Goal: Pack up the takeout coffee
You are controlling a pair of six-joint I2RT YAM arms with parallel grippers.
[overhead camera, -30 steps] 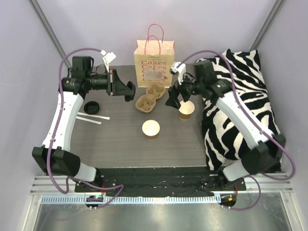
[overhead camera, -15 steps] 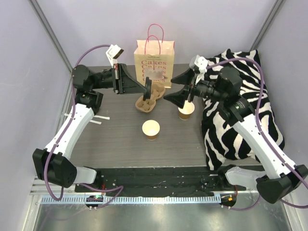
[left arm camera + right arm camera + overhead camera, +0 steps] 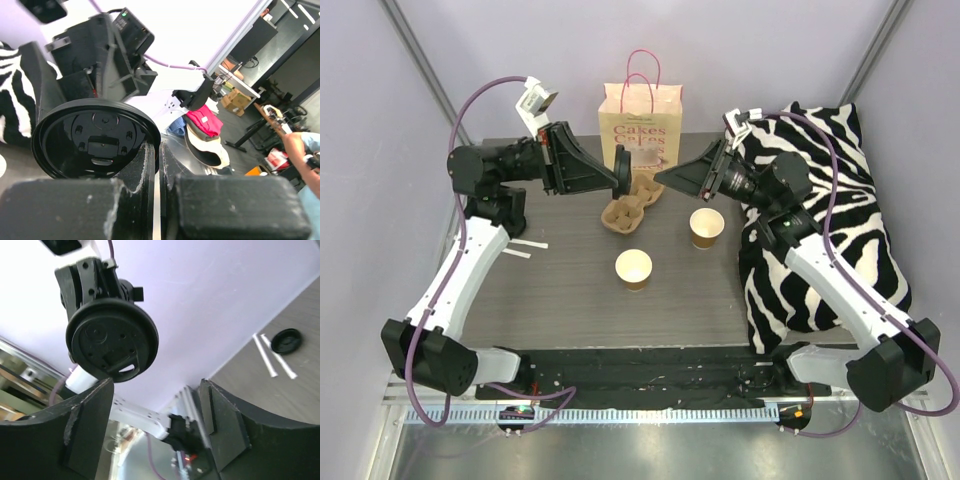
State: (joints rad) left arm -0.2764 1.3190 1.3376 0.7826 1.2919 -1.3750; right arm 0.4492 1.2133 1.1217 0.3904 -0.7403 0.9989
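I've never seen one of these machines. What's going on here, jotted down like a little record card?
Left claw: shut on black plastic lid, held aloft
Right claw: open, empty, facing that lid
Paper cups: two, lidless, on grey table
Cardboard cup carrier: empty, before paper Cakes bag
Second black lid: on table beside two white sticks

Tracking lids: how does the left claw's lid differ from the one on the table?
The held lid is aloft, on edge; the table lid lies flat. The held lid is pinched at its rim by the left claw; the table lid sits untouched beside two white sticks. Both are round and black.
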